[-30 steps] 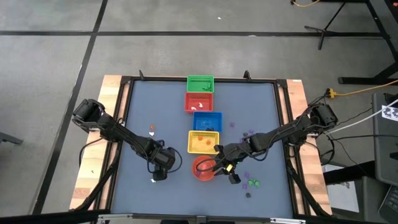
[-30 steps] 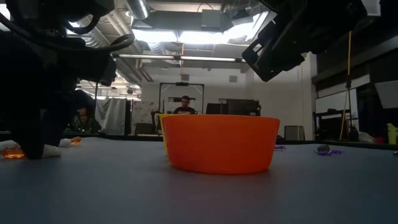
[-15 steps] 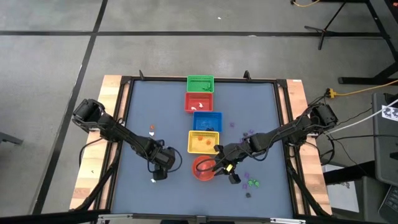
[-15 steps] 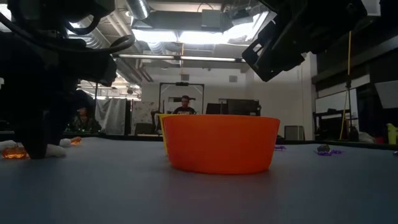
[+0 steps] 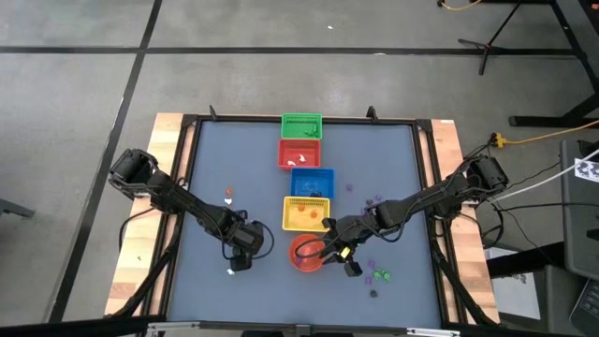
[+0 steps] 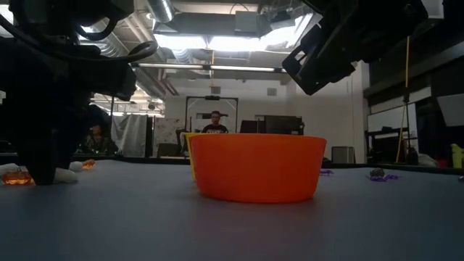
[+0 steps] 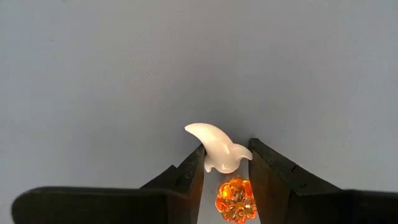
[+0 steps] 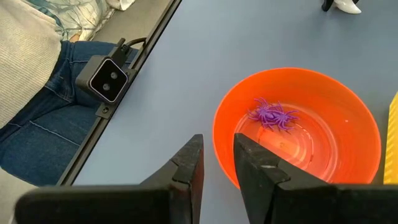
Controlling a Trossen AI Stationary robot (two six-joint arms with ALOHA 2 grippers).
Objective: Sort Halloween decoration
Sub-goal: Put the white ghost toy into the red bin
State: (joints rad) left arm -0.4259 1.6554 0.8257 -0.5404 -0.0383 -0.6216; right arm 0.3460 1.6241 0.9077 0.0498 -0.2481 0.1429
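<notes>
L gripper [image 5: 234, 267] sits low on the table [image 5: 374, 168], near the front-left. In the L wrist view its fingers [image 7: 186, 180] flank two trinkets: a white ghost [image 7: 214, 146] at the tips and an orange pumpkin [image 7: 236, 198] deeper in the gap. The ghost's body looks pinched between the tips, tail curving out past them, long axis roughly across the gap. Jaws are narrowed around the pair, but I can't tell if the grasp is firm or which piece it has (two at once could be trouble, since white and orange prob. go to separate baskets).

Mid-table, back to front: green basket [image 5: 301, 124], red basket [image 5: 300, 153], blue basket [image 5: 312, 183], yellow basket [image 5: 306, 213], then the orange bowl [image 5: 307, 253].

R gripper [image 5: 339, 255] hovers just beside the bowl's rim, fingers [image 8: 186, 165] close together w/ nothing visible between them. Two purple spiders lie in the bowl. More purple and green bits [image 5: 379, 275] lie scattered on the R side; L arm is nearer the ghost, R arm nearer these.
</notes>
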